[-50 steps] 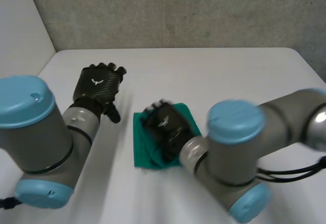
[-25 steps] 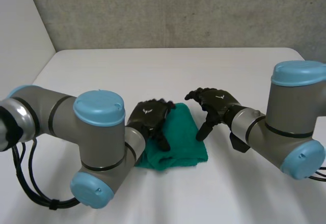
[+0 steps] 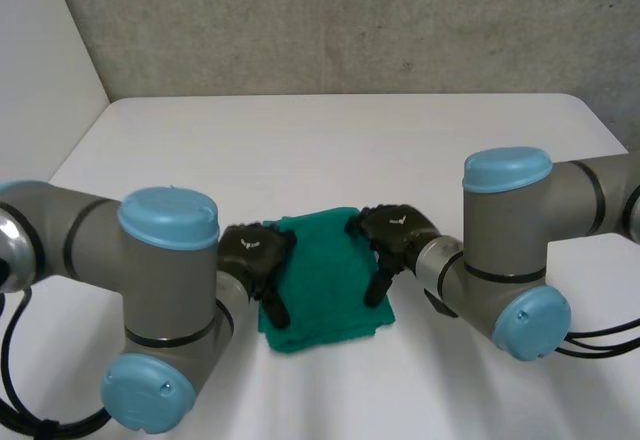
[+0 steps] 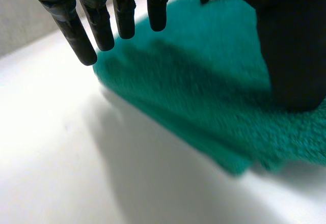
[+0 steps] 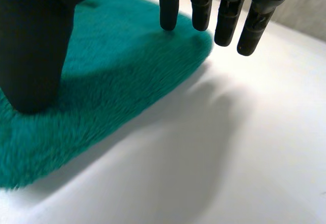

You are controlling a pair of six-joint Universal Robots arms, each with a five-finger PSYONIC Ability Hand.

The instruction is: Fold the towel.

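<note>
A folded green towel (image 3: 325, 272) lies in the middle of the white table (image 3: 330, 145). My left hand (image 3: 255, 253) sits at the towel's left edge and my right hand (image 3: 392, 230) at its right edge. In the left wrist view the left hand (image 4: 285, 40) has straight fingers over the towel's (image 4: 204, 96) edge, and its thumb rests on the cloth. In the right wrist view the right hand (image 5: 35, 46) likewise rests its thumb on the towel (image 5: 117, 71), with straight fingers reaching past the far edge. Neither hand pinches the cloth.
Both arms bend in toward the towel from the near corners. A grey wall stands behind the table's far edge, and the table's left edge runs close to a white wall. Bare tabletop lies beyond the towel.
My left hand swung in from the far left onto the towel's left edge. My right hand started over the towel, moved out to the right, then settled on its right edge.
</note>
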